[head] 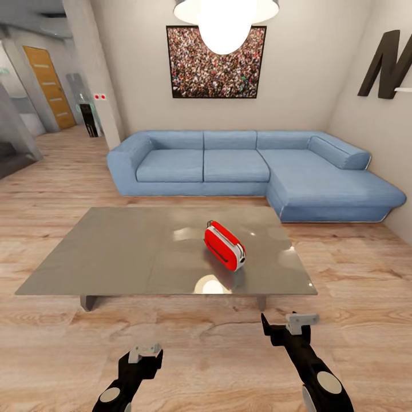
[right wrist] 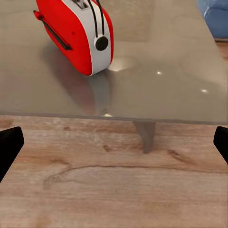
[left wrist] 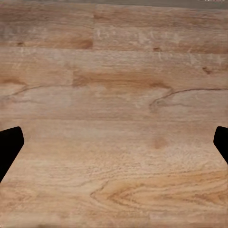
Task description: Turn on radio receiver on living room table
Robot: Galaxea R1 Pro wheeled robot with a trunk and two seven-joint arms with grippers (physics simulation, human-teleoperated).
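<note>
The red-and-white radio receiver (head: 224, 246) lies tilted on the right half of the glossy grey table (head: 114, 252), a thin wire handle at its far end. In the right wrist view the radio receiver (right wrist: 78, 35) stands on the table (right wrist: 156, 90) beyond the near edge, with a black knob on its white side. My right gripper (head: 289, 327) hangs open over the wood floor just short of the table's front edge, below the radio. Its fingertips (right wrist: 9, 147) sit far apart. My left gripper (head: 142, 357) is open too, lower and further from the table, over bare floor (left wrist: 114, 95).
A blue corner sofa (head: 252, 166) stands behind the table under a crowd photo (head: 216, 54). A white lamp (head: 224, 20) hangs above. A short table leg (right wrist: 146, 135) is near the right gripper. A hallway with an orange door (head: 48, 86) opens at the far left.
</note>
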